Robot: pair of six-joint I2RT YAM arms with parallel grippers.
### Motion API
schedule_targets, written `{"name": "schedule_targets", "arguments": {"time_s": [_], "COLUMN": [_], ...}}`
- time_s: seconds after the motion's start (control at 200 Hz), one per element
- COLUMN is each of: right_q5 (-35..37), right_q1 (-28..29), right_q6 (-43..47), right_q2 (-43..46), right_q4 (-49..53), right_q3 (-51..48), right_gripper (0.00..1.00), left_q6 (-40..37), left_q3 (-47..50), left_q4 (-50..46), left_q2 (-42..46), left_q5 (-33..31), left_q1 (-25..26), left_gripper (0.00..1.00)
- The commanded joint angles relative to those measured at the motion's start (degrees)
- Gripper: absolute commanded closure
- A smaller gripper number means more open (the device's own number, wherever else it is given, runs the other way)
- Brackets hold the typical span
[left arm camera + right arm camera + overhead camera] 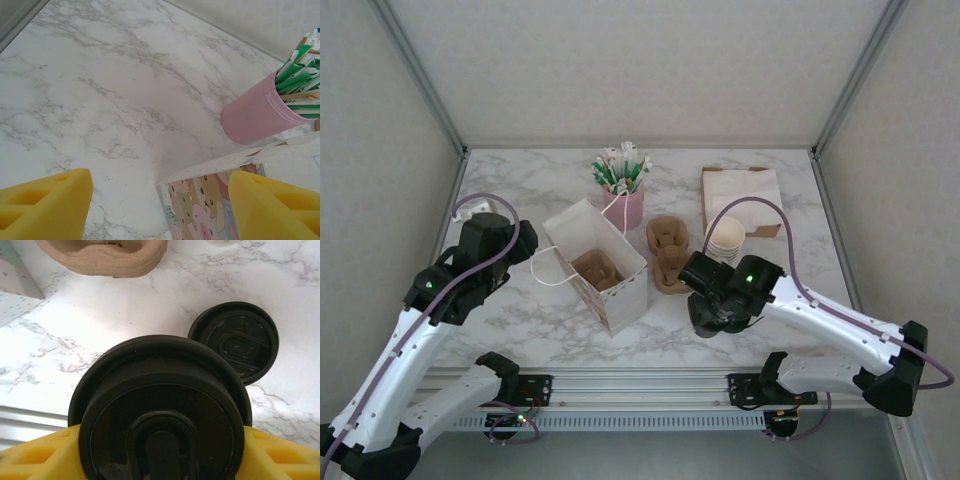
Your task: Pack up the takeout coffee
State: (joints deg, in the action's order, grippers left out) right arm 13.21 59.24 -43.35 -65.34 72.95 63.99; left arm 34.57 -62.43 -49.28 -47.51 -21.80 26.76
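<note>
We see the right hand [712,308] pinching the takeout coffee [161,405] at 4 o'clock of the bag [610,275], near the bench [520,180] front edge, left hand [160,202] spread at 9 o'clock; we judge a low or tilted carry could clip the bag rim and spill it.

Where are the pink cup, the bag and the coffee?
pink cup [252,120]: left wrist view, on its side wall.
bag [623,298]: top external view, on its outer wall.
coffee [161,407]: right wrist view, on its black lid.
</note>
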Motion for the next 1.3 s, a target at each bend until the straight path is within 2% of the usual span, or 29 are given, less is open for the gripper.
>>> {"name": "schedule_targets", "arguments": {"time_s": [0.0,0.28,0.511,0.791,1.026,1.166,1.291], "right_q5": [0.2,1.2,2.1,3.2,3.8,2.3,1.8], "right_q1": [-0.1,-0.1,-0.2,-0.1,-0.1,0.1,1.0], "right_q6": [3.3,9.0,12.0,16.2,19.0,20.6,22.0], "right_q2": [1.8,2.0,-0.6,-4.0,-7.0,-8.6,-11.9], "right_q4": [5.4,9.2,9.2,8.7,8.8,6.3,5.8], "right_q3": [5.5,16.5,26.3,38.3,47.3,51.8,55.7], "right_gripper": [0.37,0.37,0.37,0.38,0.37,0.37,0.37], "left_q6": [1.2,0.0,-2.1,-3.0,-2.0,0.3,0.9], "left_q3": [-1.6,-4.3,-10.0,-12.5,-11.7,-10.4,-9.8], "left_q4": [-0.2,1.9,3.3,5.4,6.4,8.3,8.2], "left_q2": [0.5,-0.8,-7.3,-12.1,-12.7,-12.8,-13.0], "left_q5": [-1.3,-0.5,5.0,10.3,14.2,20.1,22.2], "left_q1": [-0.6,-0.6,-0.6,-0.6,-0.6,-0.6,-0.6], "left_gripper": [0.28,0.29,0.30,0.30,0.31,0.35,0.36]}}
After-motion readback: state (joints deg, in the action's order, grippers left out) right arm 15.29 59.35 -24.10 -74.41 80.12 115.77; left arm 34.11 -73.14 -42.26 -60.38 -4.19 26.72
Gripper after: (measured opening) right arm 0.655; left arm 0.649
